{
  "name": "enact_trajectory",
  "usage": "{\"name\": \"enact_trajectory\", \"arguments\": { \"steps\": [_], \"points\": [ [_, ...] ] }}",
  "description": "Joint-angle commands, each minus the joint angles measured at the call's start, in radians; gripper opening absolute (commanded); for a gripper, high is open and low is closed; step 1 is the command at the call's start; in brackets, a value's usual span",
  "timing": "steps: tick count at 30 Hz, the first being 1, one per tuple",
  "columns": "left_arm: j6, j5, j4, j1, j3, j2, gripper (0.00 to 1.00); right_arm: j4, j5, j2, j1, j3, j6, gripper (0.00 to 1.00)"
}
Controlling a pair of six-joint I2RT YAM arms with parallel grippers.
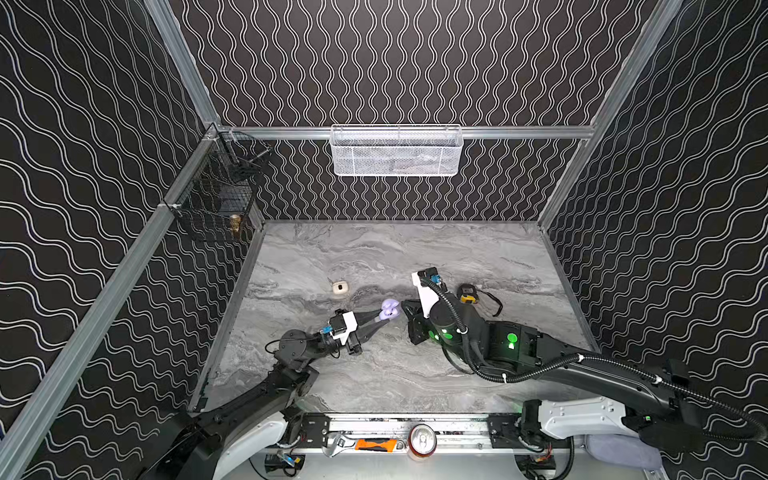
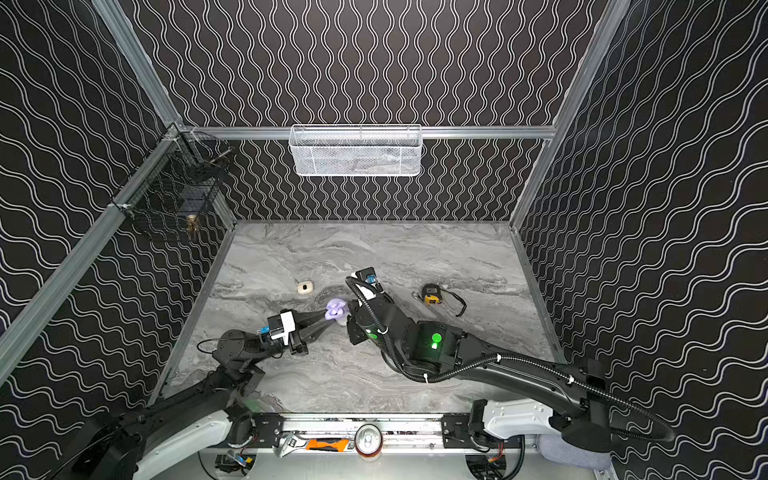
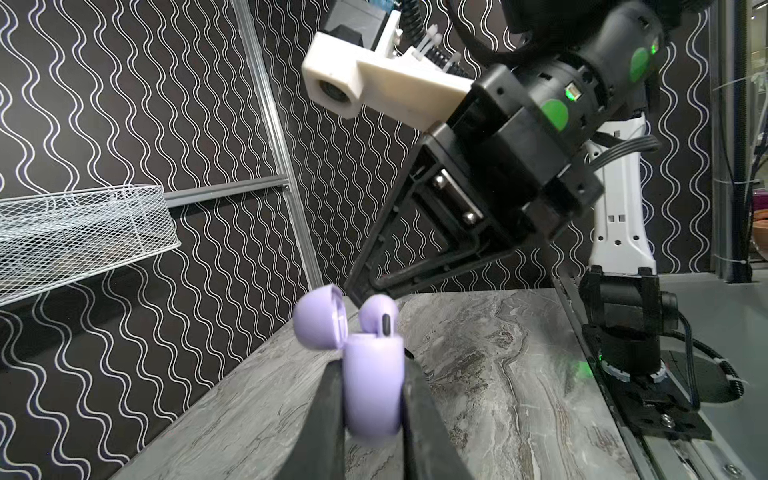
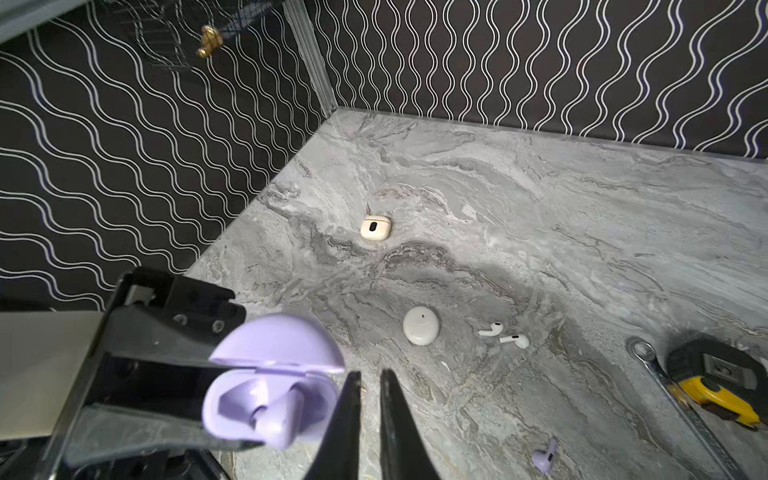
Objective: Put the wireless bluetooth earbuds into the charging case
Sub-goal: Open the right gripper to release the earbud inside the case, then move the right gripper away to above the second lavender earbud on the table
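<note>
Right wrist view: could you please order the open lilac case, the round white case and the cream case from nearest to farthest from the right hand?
1. the open lilac case, right beside the right hand.
2. the round white case, on the table just beyond.
3. the cream case, farthest, deeper on the table.

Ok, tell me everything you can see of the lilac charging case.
The lilac charging case is a rounded pebble of glossy plastic, its hinged lid swung open. The left gripper clamps its body from both sides, opening upward. One lilac earbud stands in one well, head proud of the rim; the other well is empty. The right gripper, shut, hovers beside that earbud.
</note>
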Motion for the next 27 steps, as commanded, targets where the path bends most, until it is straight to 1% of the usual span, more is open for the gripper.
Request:
{"name": "enact_trajectory", "arguments": {
  "steps": [1,4,14,16,21,25,27],
  "points": [
    [0.021,0.015,0.0,-0.003,0.013,-0.001,0.0,0.012,-0.039,0.002,0.0,0.016,-0.01,0.12],
    [0.022,0.017,0.003,-0.002,0.014,0.006,0.0,0.046,-0.09,0.005,-0.001,0.014,-0.027,0.11],
    [0.02,0.023,0.008,-0.004,0.02,0.028,0.0,0.096,-0.18,0.026,0.0,0.035,-0.064,0.1],
    [0.02,0.024,0.01,-0.004,0.018,0.028,0.0,0.095,-0.183,0.032,0.0,0.044,-0.076,0.1],
    [0.018,0.044,0.017,-0.004,0.018,0.029,0.0,0.076,-0.137,0.043,0.0,0.053,-0.098,0.12],
    [0.015,0.07,0.029,-0.004,0.024,0.048,0.0,0.102,-0.191,0.026,0.0,0.042,-0.162,0.16],
    [0.011,0.099,0.044,-0.004,0.026,0.068,0.0,0.107,-0.193,0.008,-0.001,0.031,-0.209,0.19]
  ]
}}
